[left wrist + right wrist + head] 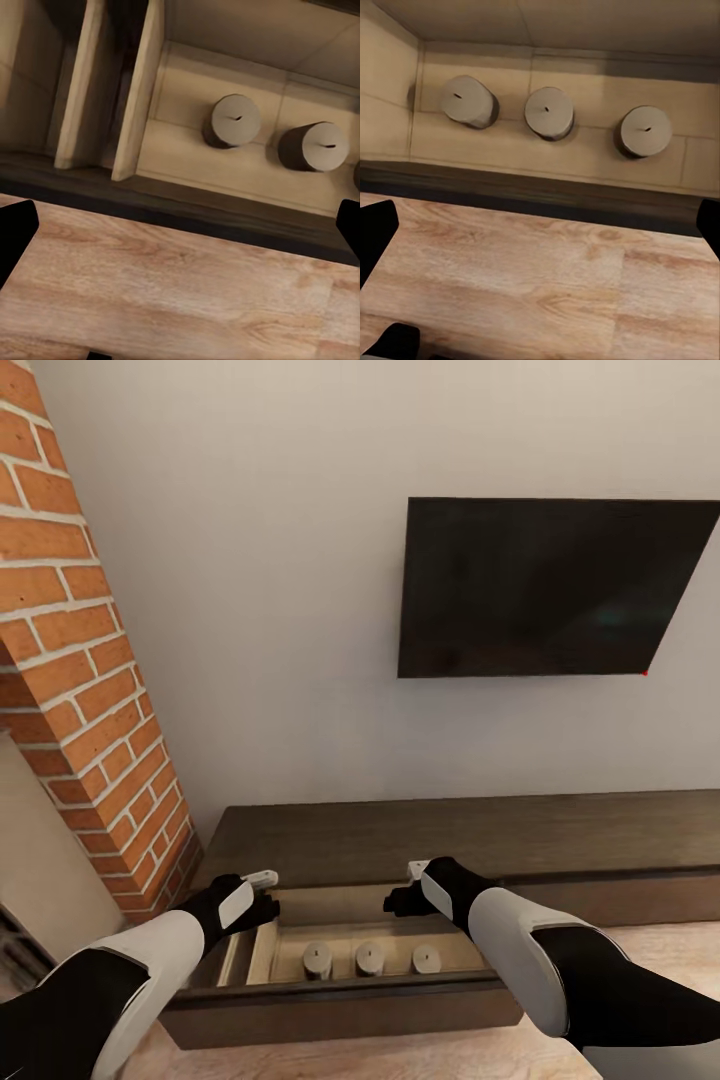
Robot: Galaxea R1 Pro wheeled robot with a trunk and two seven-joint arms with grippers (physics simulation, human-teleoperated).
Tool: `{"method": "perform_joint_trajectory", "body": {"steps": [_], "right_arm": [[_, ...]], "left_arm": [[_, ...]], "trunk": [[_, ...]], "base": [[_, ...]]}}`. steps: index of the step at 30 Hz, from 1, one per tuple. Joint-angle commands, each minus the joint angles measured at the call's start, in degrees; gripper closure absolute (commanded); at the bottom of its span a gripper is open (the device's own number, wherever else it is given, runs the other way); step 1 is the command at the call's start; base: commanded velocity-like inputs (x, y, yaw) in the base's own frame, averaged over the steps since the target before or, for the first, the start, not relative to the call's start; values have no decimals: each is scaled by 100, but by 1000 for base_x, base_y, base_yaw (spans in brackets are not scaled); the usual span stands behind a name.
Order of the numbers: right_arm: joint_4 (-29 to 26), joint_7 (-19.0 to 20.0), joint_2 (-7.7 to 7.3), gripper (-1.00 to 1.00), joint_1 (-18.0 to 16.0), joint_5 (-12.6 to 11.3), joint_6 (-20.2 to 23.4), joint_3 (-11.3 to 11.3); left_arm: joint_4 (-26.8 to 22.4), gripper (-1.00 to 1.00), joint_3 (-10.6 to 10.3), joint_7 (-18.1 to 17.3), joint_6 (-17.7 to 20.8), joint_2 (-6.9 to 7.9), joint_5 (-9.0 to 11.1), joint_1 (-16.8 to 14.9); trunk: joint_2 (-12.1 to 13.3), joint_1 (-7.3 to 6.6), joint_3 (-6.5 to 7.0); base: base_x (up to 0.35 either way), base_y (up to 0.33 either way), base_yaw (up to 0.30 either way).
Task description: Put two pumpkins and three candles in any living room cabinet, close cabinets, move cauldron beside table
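Head view — three candles (370,958) inside open cabinet (340,1010)

A black television (555,588) hangs on the pale wall (250,560) beside a brick column (85,670).

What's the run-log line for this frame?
candles: three in a row inside open cabinet | left gripper: open, empty | right gripper: open, empty | cabinet: not closed

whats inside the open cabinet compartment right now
Three candles stand in a row, apart, inside the open cabinet. No pumpkins show there; the compartment's left end sits behind the left gripper, beyond wooden dividers.
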Motion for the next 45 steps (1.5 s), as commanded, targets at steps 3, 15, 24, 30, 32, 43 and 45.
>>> {"method": "perform_joint_trajectory", "body": {"steps": [3,15,24,30,32,43,45], "right_arm": [[-13,19,0,-100,-4,18,27,8],[-28,24,0,-100,-3,18,-7,6],[0,25,0,-100,-4,16,-283,5],[4,15,0,-100,-4,18,-322,4],[1,7,0,-100,-4,18,-326,0],[-1,-11,0,-100,-4,21,-622,-2],[23,-11,0,-100,3,25,-930,2]], "left_arm": [[-13,-100,-41,38,23,3,61,-1],[-13,-100,-41,47,16,-21,69,-1],[-7,-100,-41,47,-100,-29,69,-1],[-4,-100,-41,47,-260,-31,69,-1],[-4,-100,-41,47,-282,-31,69,-1],[-13,-100,-36,39,-367,-28,87,1],[-15,-100,-43,33,-580,-35,97,6]], "trunk": [[-3,0,-6],[-3,0,64],[-3,0,148],[-3,0,192],[-3,0,196],[-3,0,198],[-3,0,198]], "base": [[-1,16,-1],[-209,-80,0],[-272,-173,0],[-244,-196,0],[-106,-87,0],[-11,51,0],[0,56,0]]}}
